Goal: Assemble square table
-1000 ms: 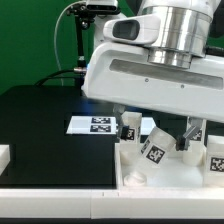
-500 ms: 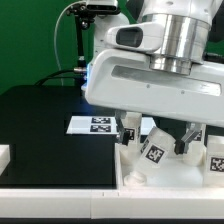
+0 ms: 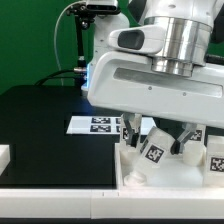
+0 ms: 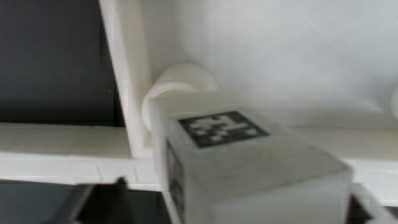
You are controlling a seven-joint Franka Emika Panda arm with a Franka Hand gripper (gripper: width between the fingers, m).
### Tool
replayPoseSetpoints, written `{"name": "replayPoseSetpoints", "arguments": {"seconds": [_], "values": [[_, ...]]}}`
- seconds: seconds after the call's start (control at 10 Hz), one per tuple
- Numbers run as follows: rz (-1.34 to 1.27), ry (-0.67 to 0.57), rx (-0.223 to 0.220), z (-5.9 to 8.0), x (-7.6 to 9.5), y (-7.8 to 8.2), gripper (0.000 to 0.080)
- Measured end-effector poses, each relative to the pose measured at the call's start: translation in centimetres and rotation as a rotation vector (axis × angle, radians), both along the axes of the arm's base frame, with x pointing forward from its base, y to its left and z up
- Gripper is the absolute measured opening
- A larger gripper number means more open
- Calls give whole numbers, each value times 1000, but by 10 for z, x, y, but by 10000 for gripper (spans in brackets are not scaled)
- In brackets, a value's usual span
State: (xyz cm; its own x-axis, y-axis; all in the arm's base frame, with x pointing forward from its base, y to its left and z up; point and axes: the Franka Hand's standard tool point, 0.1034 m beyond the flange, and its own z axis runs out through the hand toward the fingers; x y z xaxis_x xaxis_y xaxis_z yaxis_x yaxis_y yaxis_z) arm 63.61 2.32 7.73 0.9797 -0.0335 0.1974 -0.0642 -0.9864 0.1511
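Observation:
The square table's white top (image 3: pixel 150 178) lies at the exterior view's lower right with its raised rim up. A tilted white leg (image 3: pixel 153 153) with a black-and-white tag rests in it. My gripper (image 3: pixel 156 137) hangs over that leg, one dark finger on each side. In the wrist view the leg (image 4: pixel 240 165) is between the fingers (image 4: pixel 118 203), its tag facing the camera. Both fingers are closing toward its sides, but my gripper (image 4: pixel 249 205) is not yet shut on it. The top's rim (image 4: pixel 125 90) and a rounded corner boss (image 4: pixel 180 80) lie behind the leg.
The marker board (image 3: pixel 98 124) lies on the black table (image 3: pixel 40 120) just beyond the top. Two more tagged legs (image 3: pixel 128 131) (image 3: pixel 216 158) stand in the top on either side of the gripper. A small white block (image 3: pixel 4 155) sits at the left edge.
The arm settled a little lower over the tilted leg, then the fingers began to close in from wide open toward its sides. The leg has not moved.

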Motion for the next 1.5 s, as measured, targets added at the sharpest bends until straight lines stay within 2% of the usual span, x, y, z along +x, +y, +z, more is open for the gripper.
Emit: {"name": "replayPoseSetpoints", "arguments": {"seconds": [0.1,0.2,0.3,0.5,0.6,0.9,1.0,1.1,1.5], "values": [[-2,-1,-6,1,0,-4,391],[-5,-1,-7,0,0,-6,295],[-5,1,-7,1,1,-8,294],[1,17,-11,4,5,-26,289],[-40,15,-1,3,5,-30,289],[-404,-39,120,-2,7,-38,290],[-531,-74,171,-3,9,-43,290],[-615,-119,203,-5,10,-46,290],[-839,-149,253,-7,8,-44,290]]}}
